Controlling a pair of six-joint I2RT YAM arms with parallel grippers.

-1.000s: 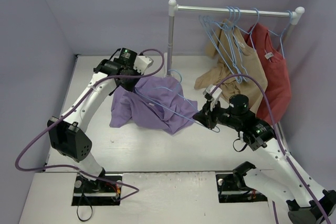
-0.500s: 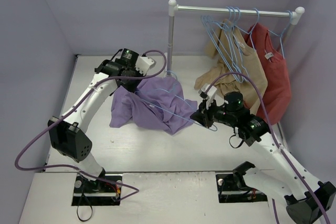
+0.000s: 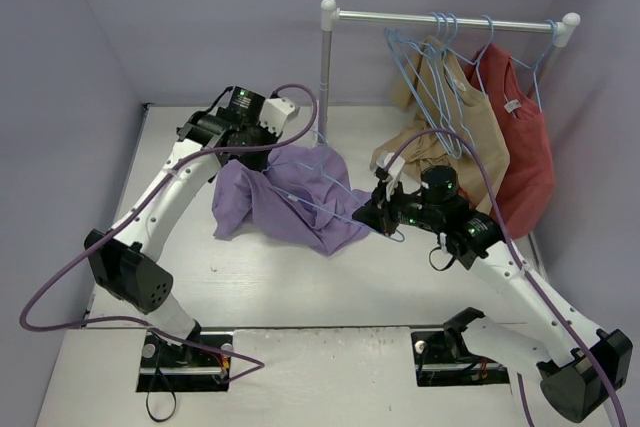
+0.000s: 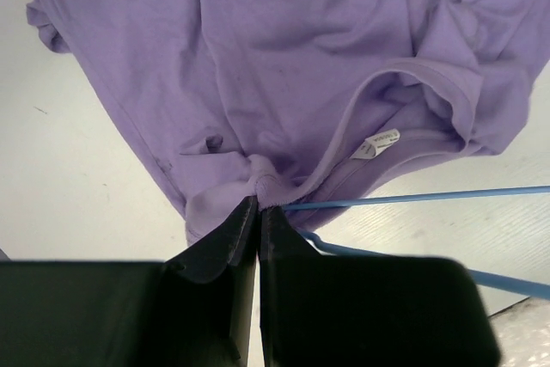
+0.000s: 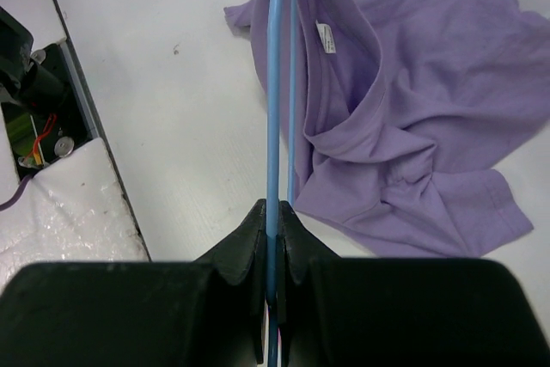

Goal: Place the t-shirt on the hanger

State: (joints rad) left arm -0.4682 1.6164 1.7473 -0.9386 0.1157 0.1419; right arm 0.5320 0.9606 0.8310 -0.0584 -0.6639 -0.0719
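On table (image 3: 300, 282), t-shirt (image 3: 290, 199) in left gripper (image 4: 259, 205)

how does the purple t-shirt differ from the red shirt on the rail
Pose: the purple t-shirt lies crumpled on the table, while the red shirt hangs full length from the rail.
Handling: the left hand is shut on a fold of the purple t-shirt near its collar; no hand is on the red shirt.
Colour: one is lavender, the other brick red.
Both are plain cloth tops.

Left tool (image 4: 259, 206) pinches the t-shirt (image 4: 284, 58) beside the hanger (image 4: 412, 197) wire.
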